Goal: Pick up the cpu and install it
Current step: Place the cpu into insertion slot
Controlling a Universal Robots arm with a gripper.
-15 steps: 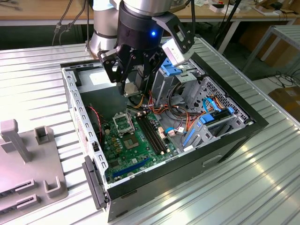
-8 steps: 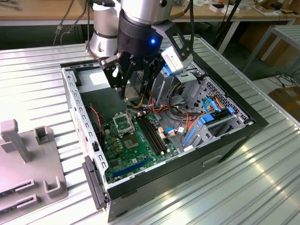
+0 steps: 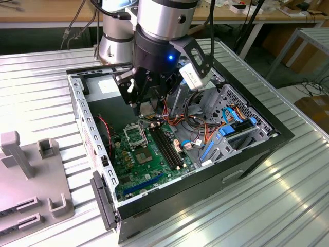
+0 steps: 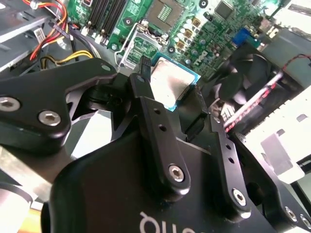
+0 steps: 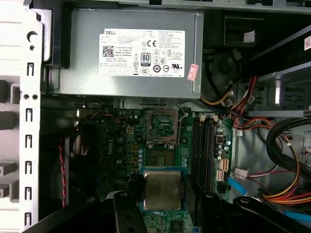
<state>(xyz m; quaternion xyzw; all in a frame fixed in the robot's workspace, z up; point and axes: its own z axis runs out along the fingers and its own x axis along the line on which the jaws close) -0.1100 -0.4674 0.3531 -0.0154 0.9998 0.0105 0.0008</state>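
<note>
The cpu [image 5: 162,190] is a small, thin, square chip with a plain silver-grey metal face and a narrow green border around it. It is lifted clear of the board and clamped in the black pincer [image 5: 162,193] by two opposite edges. Its metal face is turned up toward the arm, and it hangs flat above the green motherboard [image 5: 121,141].

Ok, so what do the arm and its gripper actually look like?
The arm is a silver-grey metal tube with a black wrist section showing a small blue light. The gripper is matte black, with flat linkage fingers joined by silver screws and white lettering on its body.
</note>
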